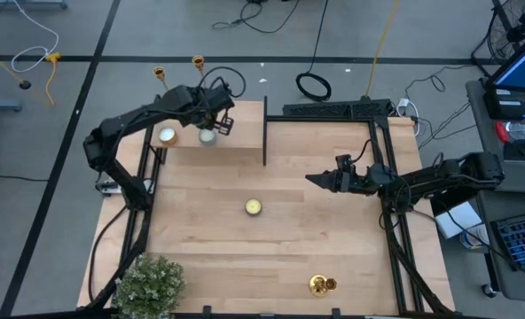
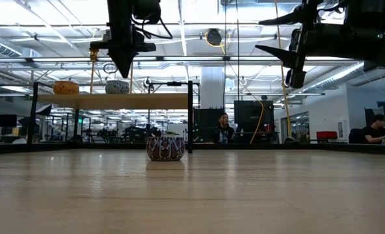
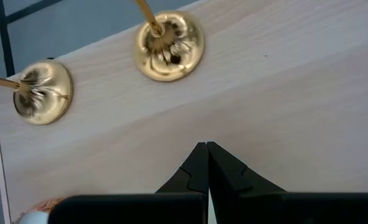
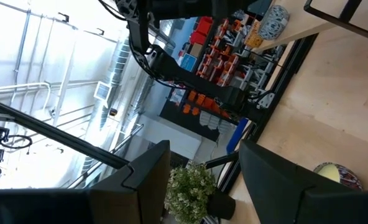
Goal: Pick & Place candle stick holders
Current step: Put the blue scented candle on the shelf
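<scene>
Two gold candle stick holders (image 3: 170,45) (image 3: 41,93) stand on their round bases near the far edge of a raised wooden shelf (image 3: 283,93); from above their cups show (image 1: 198,62) (image 1: 159,73). My left gripper (image 3: 207,152) hangs shut over the shelf, just nearer than them, pointing steeply down (image 2: 124,65) and touching nothing. A third gold holder (image 1: 322,283) sits near the table's front edge. My right gripper (image 1: 320,180) stands open, raised over the table's right half, with nothing between its fingers (image 4: 206,177).
Two tealights (image 1: 167,136) (image 1: 207,136) rest on the shelf by the left gripper. A patterned tealight (image 1: 254,206) sits mid-table. A dark upright post (image 1: 264,133) bounds the shelf's right end. A potted plant (image 1: 147,283) stands at the near left corner.
</scene>
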